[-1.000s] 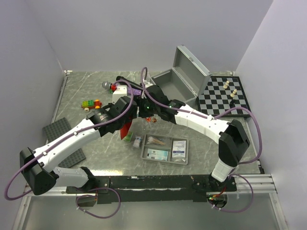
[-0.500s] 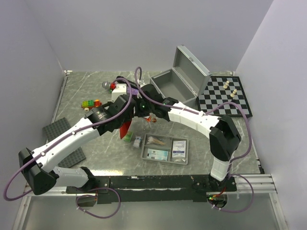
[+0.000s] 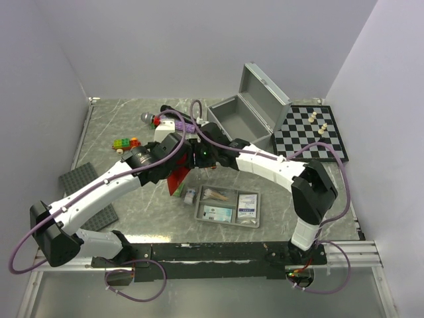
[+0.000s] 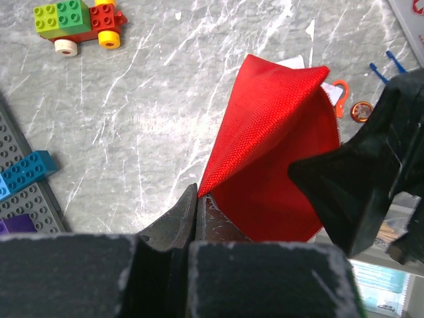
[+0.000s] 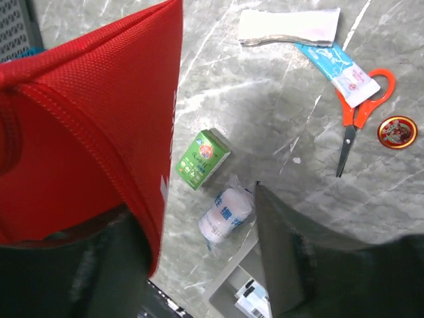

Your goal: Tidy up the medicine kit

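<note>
Grey marbled table (image 3: 119,122); red pouch (image 4: 271,165) held up just left of the grey tray (image 3: 225,223), one edge pinched in the closed left gripper (image 4: 197,205); right gripper (image 5: 192,212) jaws apart beside the pouch; green box (image 5: 202,159) and gauze roll (image 5: 226,213) lying beneath; metal case (image 3: 242,119) at the back, lid up.

Bright, even, diffuse light from overhead in the top view. Pale, flat walls, and only faint, soft-edged shadows under the arms on the grey marbled tabletop (image 3: 116,119). Sharp across that view, with a slight wide-angle lean toward the edges.

From the left wrist, crisp weave on the vividly saturated red woven fabric pouch (image 4: 265,152), with a darker shaded fold inside. Black and out of focus along the bottom: the left gripper (image 4: 197,197).

From the right wrist, the same soft light. Smeared, murky and underexposed at the lower edge: the right gripper (image 5: 195,248).
</note>
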{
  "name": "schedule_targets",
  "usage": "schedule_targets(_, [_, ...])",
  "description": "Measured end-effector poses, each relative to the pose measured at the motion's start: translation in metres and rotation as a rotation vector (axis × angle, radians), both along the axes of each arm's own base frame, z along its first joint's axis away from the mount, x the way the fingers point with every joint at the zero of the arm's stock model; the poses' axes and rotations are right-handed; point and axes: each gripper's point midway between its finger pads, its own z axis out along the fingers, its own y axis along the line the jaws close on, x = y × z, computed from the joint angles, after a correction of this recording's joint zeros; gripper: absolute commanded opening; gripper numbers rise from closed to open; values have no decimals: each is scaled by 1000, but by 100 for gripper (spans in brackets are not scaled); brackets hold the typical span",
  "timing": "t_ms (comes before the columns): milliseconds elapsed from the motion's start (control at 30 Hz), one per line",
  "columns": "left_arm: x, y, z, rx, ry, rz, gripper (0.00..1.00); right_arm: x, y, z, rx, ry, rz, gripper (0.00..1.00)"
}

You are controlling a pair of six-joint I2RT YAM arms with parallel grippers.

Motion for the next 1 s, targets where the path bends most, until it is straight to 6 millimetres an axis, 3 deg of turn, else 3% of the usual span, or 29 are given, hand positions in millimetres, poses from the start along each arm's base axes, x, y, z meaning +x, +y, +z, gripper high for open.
schedule_targets(167, [0,3,-1,15,2,6,1,-9,6,8,54,-4,62,78])
schedule_targets(400, [-1,11,1,54,-4,24,1,-22,19,63,208,-108,192,79])
schedule_targets(533, [0,17,3,77,-15,42,1,-25,1,87,216,-200,196,77])
schedule_targets(633, [0,21,0,83,-18,59,1,-12,-18,97,167,-281,151,73])
schedule_targets(700, [-3,24,-5,85,-12,67,1,-1,-27,91,122,-301,122,72])
schedule_targets(800, [-12,33,-12,81,1,85,1,16,-34,64,38,-283,97,72])
schedule_targets(1000, [-28,50,0,31,-30,129,1,56,-17,-4,-130,-217,117,80])
